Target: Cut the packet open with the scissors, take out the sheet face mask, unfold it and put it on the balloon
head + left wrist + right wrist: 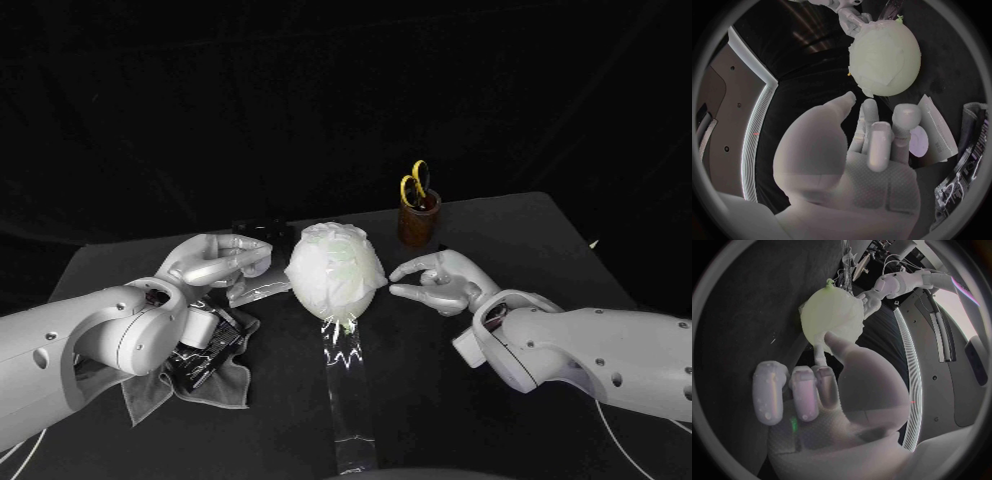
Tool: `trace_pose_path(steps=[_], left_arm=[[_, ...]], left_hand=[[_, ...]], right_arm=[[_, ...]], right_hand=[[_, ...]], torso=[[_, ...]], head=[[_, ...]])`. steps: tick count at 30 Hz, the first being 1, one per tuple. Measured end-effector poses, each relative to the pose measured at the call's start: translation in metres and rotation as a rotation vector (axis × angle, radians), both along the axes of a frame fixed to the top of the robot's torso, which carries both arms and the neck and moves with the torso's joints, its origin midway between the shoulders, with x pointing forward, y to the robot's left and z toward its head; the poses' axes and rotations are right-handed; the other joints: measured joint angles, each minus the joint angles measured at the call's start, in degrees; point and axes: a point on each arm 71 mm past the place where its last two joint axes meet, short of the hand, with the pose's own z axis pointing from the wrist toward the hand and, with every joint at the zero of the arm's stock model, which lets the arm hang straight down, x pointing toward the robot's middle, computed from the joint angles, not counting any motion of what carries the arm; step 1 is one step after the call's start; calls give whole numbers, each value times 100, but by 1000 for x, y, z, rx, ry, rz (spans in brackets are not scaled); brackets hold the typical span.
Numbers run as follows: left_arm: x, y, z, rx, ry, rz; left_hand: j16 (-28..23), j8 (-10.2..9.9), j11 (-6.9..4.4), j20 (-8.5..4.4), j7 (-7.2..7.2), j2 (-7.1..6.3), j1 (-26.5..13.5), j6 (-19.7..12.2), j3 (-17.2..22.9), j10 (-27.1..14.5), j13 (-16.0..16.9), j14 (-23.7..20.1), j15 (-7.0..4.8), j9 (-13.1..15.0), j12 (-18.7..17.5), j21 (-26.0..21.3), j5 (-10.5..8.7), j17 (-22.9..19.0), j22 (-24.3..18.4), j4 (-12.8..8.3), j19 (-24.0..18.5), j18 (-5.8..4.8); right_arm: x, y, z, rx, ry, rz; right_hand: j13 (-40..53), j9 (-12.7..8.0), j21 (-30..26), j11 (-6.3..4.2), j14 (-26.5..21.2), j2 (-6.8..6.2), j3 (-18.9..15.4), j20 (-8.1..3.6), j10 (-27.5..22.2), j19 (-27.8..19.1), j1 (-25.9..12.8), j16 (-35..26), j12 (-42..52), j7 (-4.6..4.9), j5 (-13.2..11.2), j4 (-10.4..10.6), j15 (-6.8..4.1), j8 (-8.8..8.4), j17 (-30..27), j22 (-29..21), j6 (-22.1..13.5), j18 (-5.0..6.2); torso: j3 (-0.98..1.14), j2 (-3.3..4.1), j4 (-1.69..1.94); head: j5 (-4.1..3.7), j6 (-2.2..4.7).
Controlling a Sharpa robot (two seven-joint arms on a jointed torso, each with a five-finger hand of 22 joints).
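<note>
The black worktop carries everything. At its middle stands the pale yellow-green rubber balloon, knot toward the near edge. The white sheet face mask is draped over the balloon's upper side, crinkled at the end toward the far edge. A clear plastic strip runs from the balloon's knot toward the near edge.

The left silver robot hand sits close beside the balloon on the side toward the left edge, fingers apart and holding nothing. The right silver robot hand sits close on the opposite side, thumb and fingers curved in a loose arc toward the balloon, nothing in its grasp. Whether either robot hand actually touches the balloon cannot be told.

A crumpled grey cloth lies toward the near left corner, partly under the left arm. The glossy silvery flat packet lies on the worktop just beside the balloon, below the left robot hand. Toward the far edge, right of the balloon, stands a brown cylindrical holder with the yellow-handled scissors upright in it.
</note>
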Motion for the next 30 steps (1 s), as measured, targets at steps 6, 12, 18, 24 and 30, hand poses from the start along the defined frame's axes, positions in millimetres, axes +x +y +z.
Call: trace_pose_path(steps=[6, 12, 18, 24, 30], left_arm=[[0, 1, 0, 1, 1, 1], [0, 2, 0, 1, 1, 3], [0, 2, 0, 1, 1, 3], [-1, 2, -1, 1, 1, 2], [-1, 1, -1, 0, 1, 1]], left_hand=[[0, 0, 0, 0, 0, 0, 0, 0, 0, 0, -1, 0, 0, 0, 0, 0, 0, 0, -2, 0, 0, 0], [-1, 0, 0, 0, 0, 2, 6, 0, 0, 0, -1, 0, 0, 0, 6, 0, 0, 0, 15, 0, 0, 0], [-1, 0, 0, 0, 0, 2, 47, 0, 0, 0, -2, 0, 0, 0, 22, -1, 0, 0, 16, 0, 0, -1], [-1, 0, 0, 0, 0, 2, 47, 0, 0, 0, -3, 0, 0, 0, 22, -1, 0, 0, 15, 0, -1, -1], [-1, 0, 0, 0, 0, 2, 47, 0, 0, 0, -3, 0, 0, 0, 22, -1, 0, 0, 15, 0, -1, -1]], right_arm=[[3, -5, 0, -33, -32, -8], [4, -6, 2, -55, -65, -6], [4, 0, 4, -69, -110, 11], [5, 8, 6, -73, -144, 36], [5, 14, 7, -77, -165, 57]], right_hand=[[2, -11, -21, 0, 0, -16, -41, 49, 1, -10, -2, -13, -13, 16, 0, -9, 0, -10, 1, 1, -16, 0], [4, -41, -21, 20, 1, -80, -88, 58, 20, -3, 11, 5, -21, 16, 0, -25, 40, -35, 4, 3, -16, -1], [5, -68, 52, 20, 0, -68, -88, 98, 20, -3, 68, 5, 50, 18, 0, -25, 41, -60, 5, 5, -14, -1], [4, -92, 99, 19, 0, -1, -63, 98, 20, -3, 134, 4, 96, 20, 0, -50, 41, -60, 5, 5, 109, -1], [1, -109, 135, 19, 0, -1, -63, 98, 20, -3, 134, 1, 97, -1, 0, -49, 41, -60, 4, 3, 190, -1]], torso=[[0, 3, -1], [1, 3, -1], [5, 2, -1], [6, 3, -3], [3, 4, -1]], head=[[-8, -7], [-12, -12], [-9, -8], [-12, -25], [-19, -30]])
